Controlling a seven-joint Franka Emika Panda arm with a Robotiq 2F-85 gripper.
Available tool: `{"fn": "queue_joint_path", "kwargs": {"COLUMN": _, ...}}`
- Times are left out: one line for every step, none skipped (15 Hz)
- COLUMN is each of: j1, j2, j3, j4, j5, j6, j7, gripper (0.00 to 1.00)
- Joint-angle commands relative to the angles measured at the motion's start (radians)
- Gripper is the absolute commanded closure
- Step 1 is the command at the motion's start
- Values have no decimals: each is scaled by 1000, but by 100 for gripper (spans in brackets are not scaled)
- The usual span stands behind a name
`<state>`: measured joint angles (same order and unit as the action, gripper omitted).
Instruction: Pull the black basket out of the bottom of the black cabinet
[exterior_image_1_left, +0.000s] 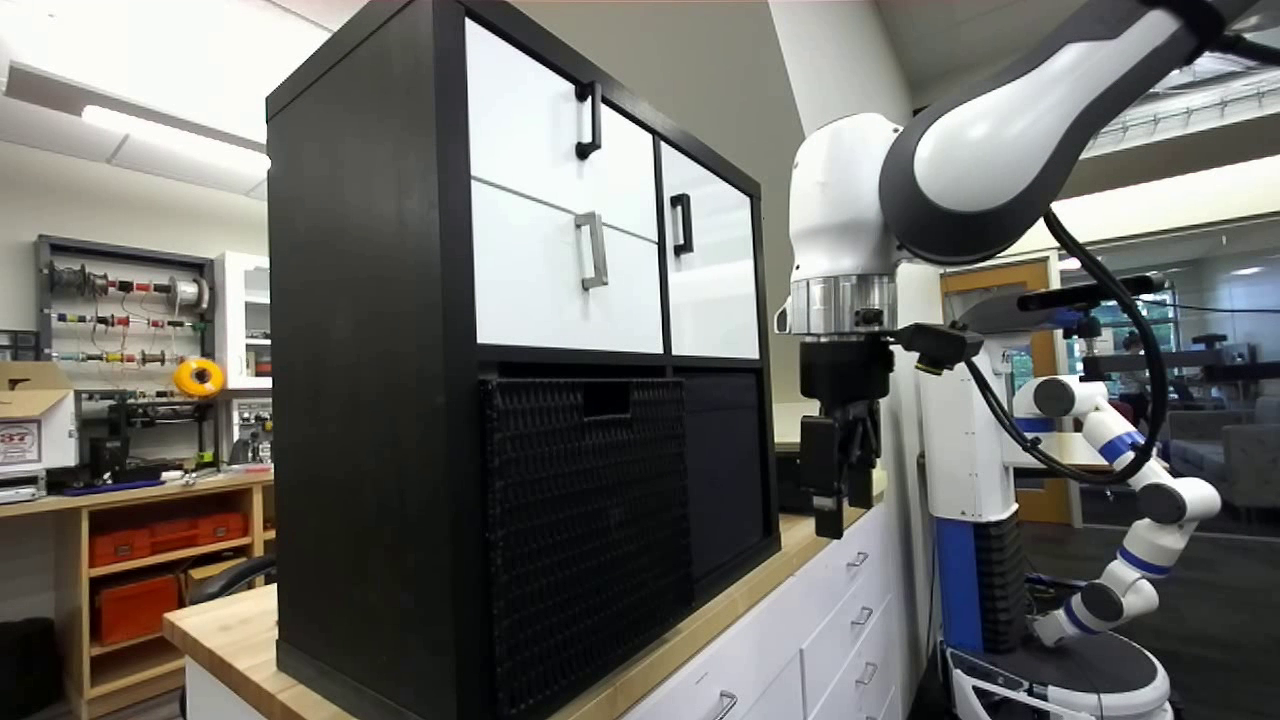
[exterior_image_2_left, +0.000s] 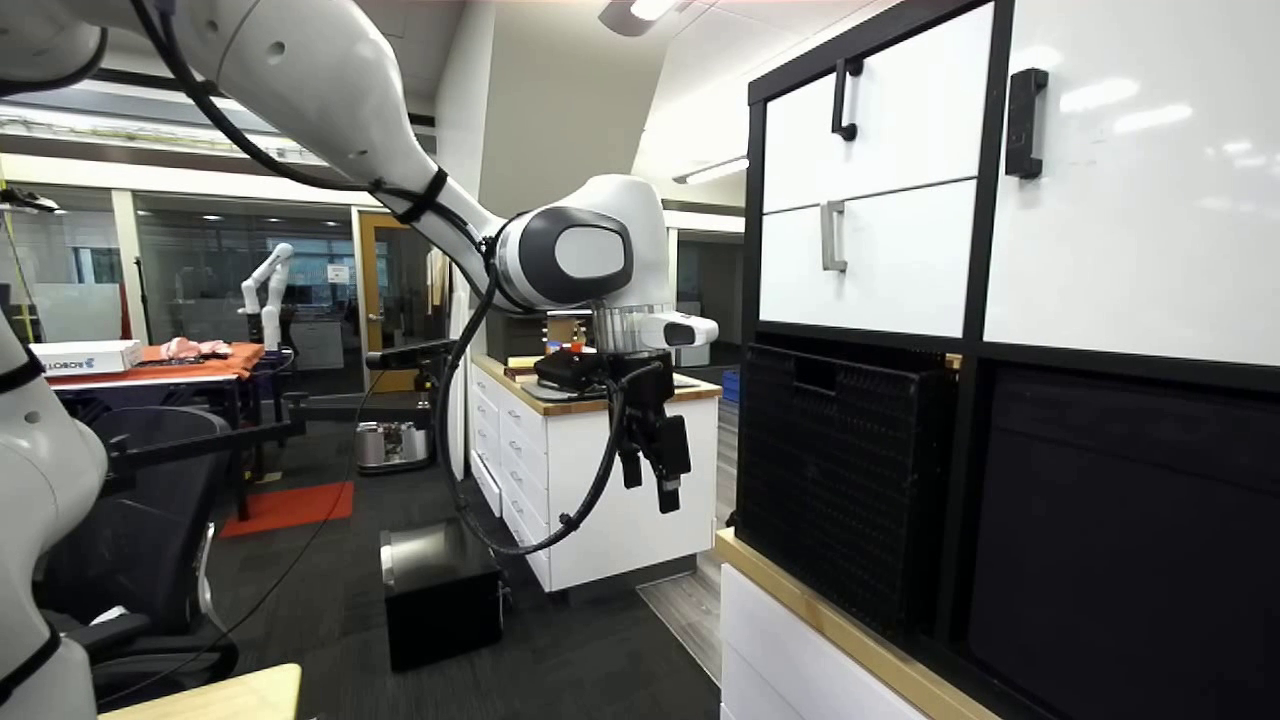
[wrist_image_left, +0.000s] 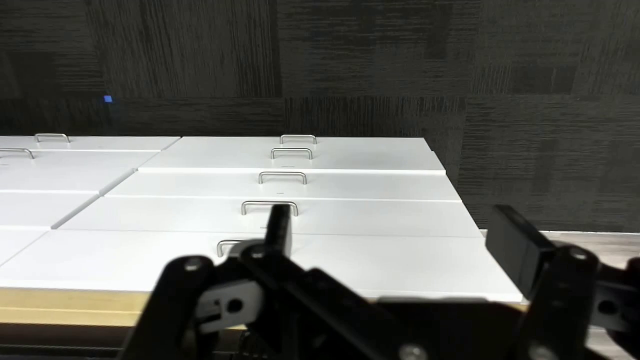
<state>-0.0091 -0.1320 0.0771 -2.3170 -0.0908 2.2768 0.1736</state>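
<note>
The black basket (exterior_image_1_left: 590, 540) sits in a bottom compartment of the black cabinet (exterior_image_1_left: 360, 400). It has a ribbed front and a slot handle near its top edge. In an exterior view the basket (exterior_image_2_left: 830, 470) juts partly out of the cabinet frame (exterior_image_2_left: 978, 150), so part of its side shows. My gripper (exterior_image_1_left: 845, 510) hangs fingers down in front of the cabinet, apart from the basket, at about the height of its upper half; it also shows in an exterior view (exterior_image_2_left: 650, 488). In the wrist view the gripper (wrist_image_left: 397, 240) is open with nothing between its fingers.
The cabinet stands on a wooden countertop (exterior_image_1_left: 220, 630) over low white drawers (wrist_image_left: 370, 215) with metal handles. A dark panel (exterior_image_2_left: 1110, 520) fills the neighbouring bottom compartment. White upper fronts (exterior_image_2_left: 870, 260) carry protruding handles. A black box (exterior_image_2_left: 440, 590) stands on the floor.
</note>
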Motion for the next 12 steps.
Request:
{"fn": "queue_joint_path", "kwargs": {"j1": 10, "j2": 0, "j3": -10, "j4": 2, "j5": -1, "j6": -3, "j7": 0, "gripper": 0}}
{"fn": "queue_joint_path", "kwargs": {"j1": 10, "j2": 0, "j3": -10, "j4": 2, "j5": -1, "j6": -3, "j7": 0, "gripper": 0}}
{"fn": "queue_joint_path", "kwargs": {"j1": 10, "j2": 0, "j3": -10, "j4": 2, "j5": -1, "j6": -3, "j7": 0, "gripper": 0}}
{"fn": "queue_joint_path", "kwargs": {"j1": 11, "j2": 0, "j3": -10, "j4": 2, "j5": -1, "j6": -3, "j7": 0, "gripper": 0}}
{"fn": "queue_joint_path", "kwargs": {"j1": 11, "j2": 0, "j3": -10, "j4": 2, "j5": -1, "j6": -3, "j7": 0, "gripper": 0}}
{"fn": "queue_joint_path", "kwargs": {"j1": 10, "j2": 0, "j3": -10, "j4": 2, "j5": -1, "j6": -3, "j7": 0, "gripper": 0}}
{"fn": "queue_joint_path", "kwargs": {"j1": 8, "j2": 8, "j3": -15, "j4": 10, "j5": 2, "j6": 4, "j7": -11, "gripper": 0}}
{"fn": "queue_joint_path", "kwargs": {"j1": 6, "j2": 15, "j3": -18, "j4": 15, "j5": -2, "j6": 14, "j7": -25, "gripper": 0}}
{"fn": "queue_joint_path", "kwargs": {"j1": 4, "j2": 22, "j3": -24, "j4": 23, "j5": 0, "j6": 28, "j7": -50, "gripper": 0}}
{"fn": "queue_joint_path", "kwargs": {"j1": 1, "j2": 30, "j3": -29, "j4": 33, "j5": -6, "j6": 35, "j7": -66, "gripper": 0}}
{"fn": "queue_joint_path", "kwargs": {"j1": -1, "j2": 37, "j3": -35, "j4": 44, "j5": -12, "j6": 43, "j7": -82, "gripper": 0}}
{"fn": "queue_joint_path", "kwargs": {"j1": -3, "j2": 45, "j3": -43, "j4": 58, "j5": -15, "j6": 54, "j7": -107, "gripper": 0}}
